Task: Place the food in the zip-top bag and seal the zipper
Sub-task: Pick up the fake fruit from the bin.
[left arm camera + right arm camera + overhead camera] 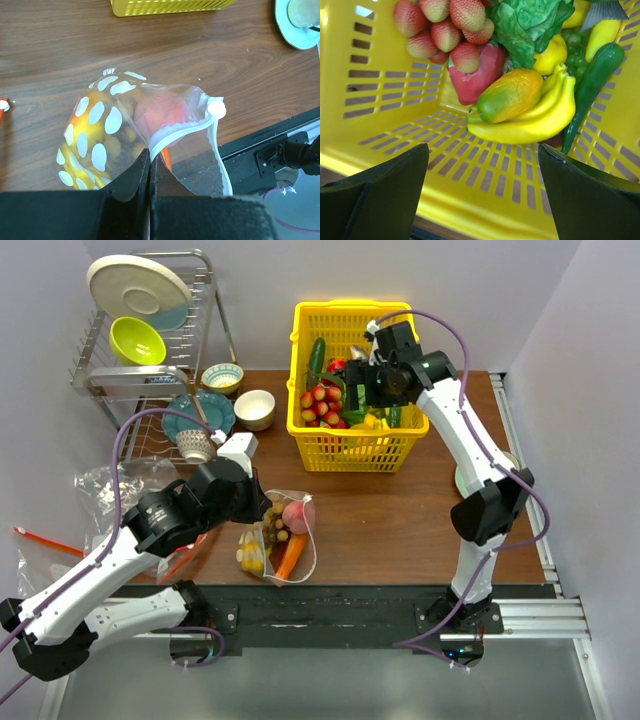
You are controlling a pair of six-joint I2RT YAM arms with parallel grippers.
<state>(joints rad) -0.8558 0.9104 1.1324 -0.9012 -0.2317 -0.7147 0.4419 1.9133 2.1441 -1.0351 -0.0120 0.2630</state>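
Observation:
The dotted zip-top bag [283,532] lies near the table's front edge and holds a pink peach [297,516], a carrot [289,555], a brown berry cluster [274,521] and yellow food [251,553]. In the left wrist view the bag [107,132] bulges, and its whitish zipper [184,131] curves open at the mouth. My left gripper [150,159] is shut on the bag's mouth edge beside the zipper. My right gripper [482,165] is open and empty above the yellow basket [352,445], over a banana [530,122] and a papaya-like piece [510,95].
The basket [395,75] also holds lychees [445,30], green leaves, a green pepper and a red piece. A dish rack [150,330] with plates and bowls stands at the back left. Other clear bags with a red-orange strip [45,540] lie at the left. A white plate [300,25] sits on the right.

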